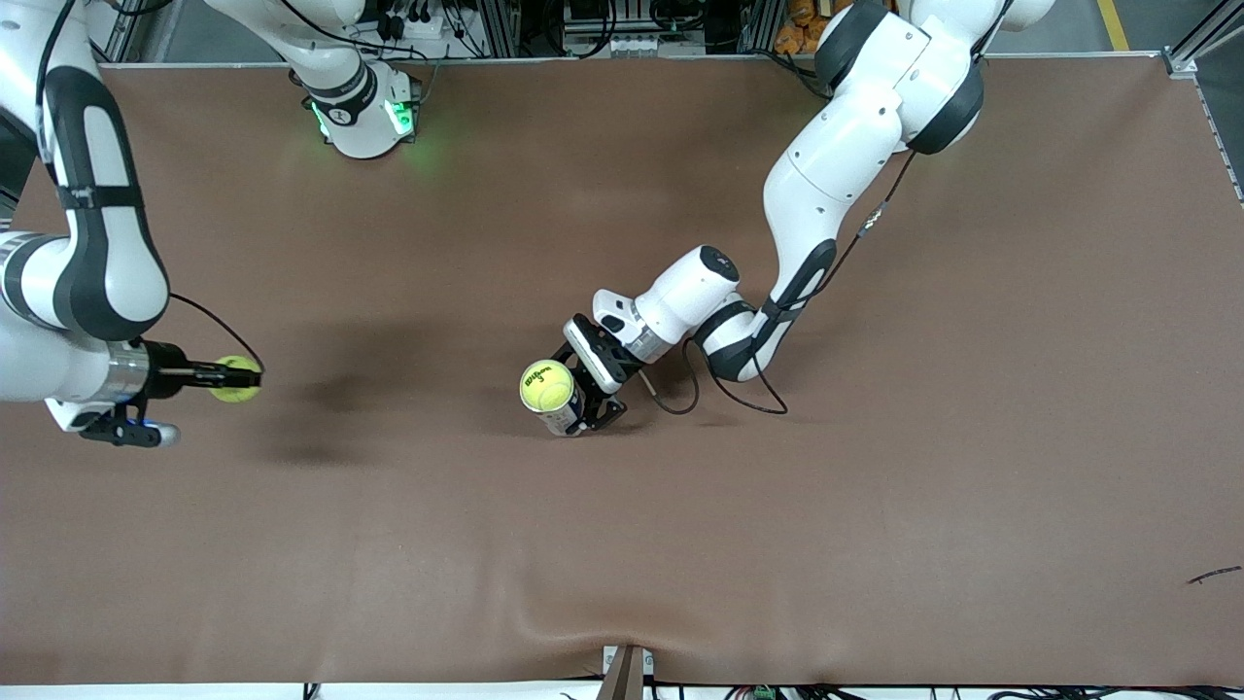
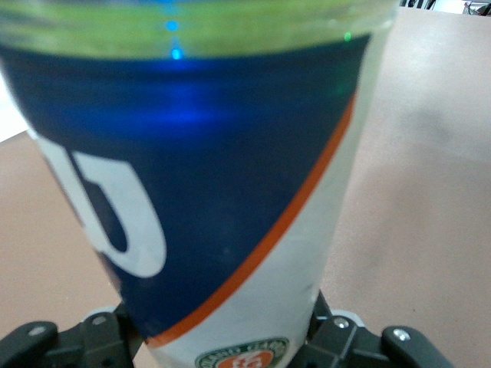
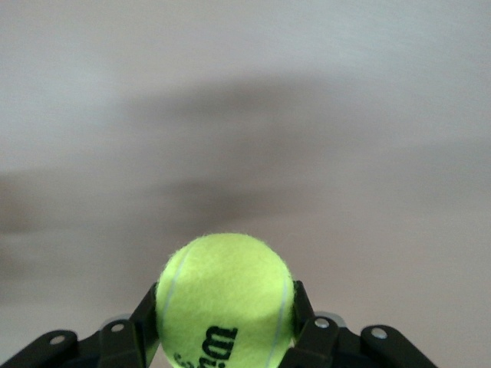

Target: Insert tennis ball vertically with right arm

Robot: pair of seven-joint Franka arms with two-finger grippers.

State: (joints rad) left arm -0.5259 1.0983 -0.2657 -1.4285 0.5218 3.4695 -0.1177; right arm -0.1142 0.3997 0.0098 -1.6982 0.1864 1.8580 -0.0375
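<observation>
So the big brown matte table (image 1: 875,506) has both white jointed arms out over it. The left arm (image 1: 836,194) reaches down to the middle of the table, and its black two-finger left gripper (image 1: 583,394) is clamped around a clear plastic tennis-ball can with a blue, white and orange label (image 2: 230,199). The can stands upright on the table and a yellow-green tennis ball with black lettering (image 1: 546,385) sits at its open top. The right arm (image 1: 87,243) is way off toward its own end of the table, well apart from the can. Its black right gripper (image 3: 222,337) is pinched on a second fuzzy yellow-green tennis ball (image 3: 224,300), up in the air over bare table.
</observation>
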